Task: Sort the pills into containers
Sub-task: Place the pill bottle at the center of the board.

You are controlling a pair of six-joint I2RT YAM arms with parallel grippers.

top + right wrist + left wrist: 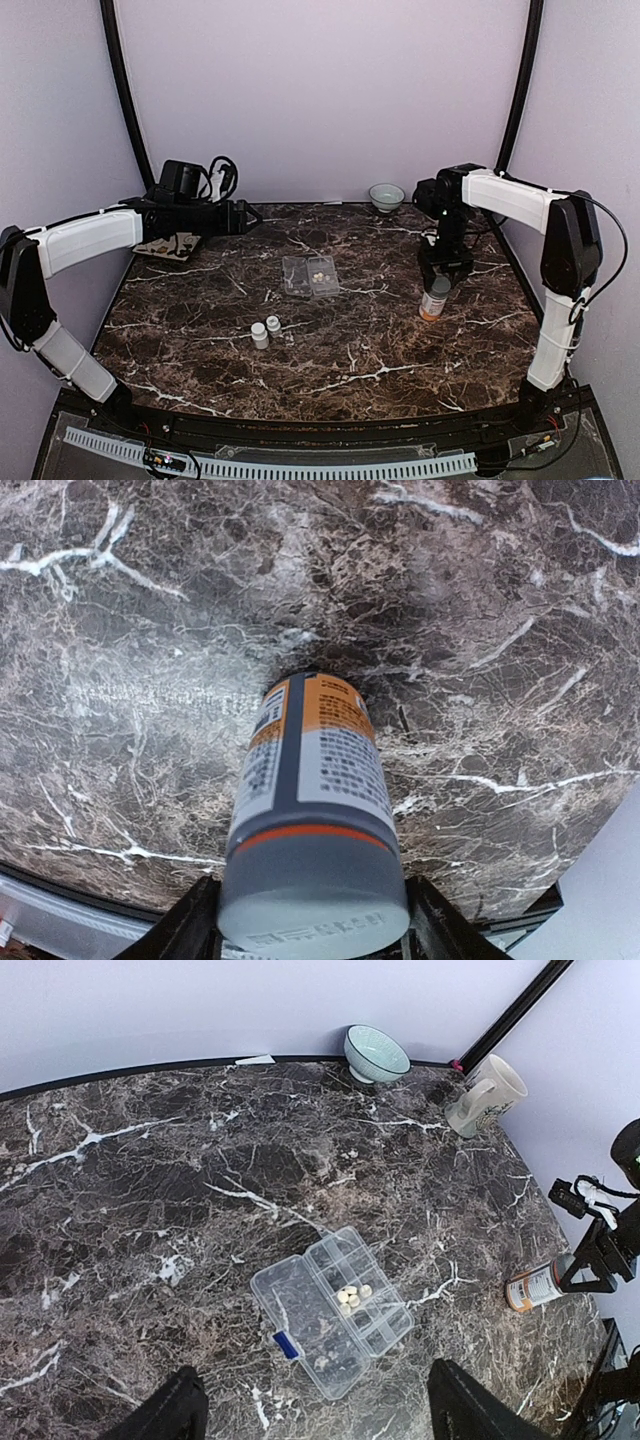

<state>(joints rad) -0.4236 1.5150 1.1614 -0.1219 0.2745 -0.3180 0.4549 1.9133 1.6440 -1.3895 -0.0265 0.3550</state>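
The clear pill box [308, 276] lies open mid-table, its lid flat beside the compartments [372, 1295]. Several cream pills [353, 1295] sit together in one middle compartment, also visible as pale dots [319, 275]. My left gripper [315, 1412] hovers high over the back left of the table [240, 216], open, with nothing between its fingers [172, 1410]. The orange bottle [312, 770] with a grey cap stands upright on the marble [435, 300]. My right gripper [310, 925] straddles its cap, one finger close on each side; whether they press it I cannot tell.
Two small white bottles [266, 330] stand in front of the pill box. A pale bowl [376, 1053] and a white mug [487, 1093] sit at the back right by the wall. A patterned mat [165, 246] occupies the back left corner.
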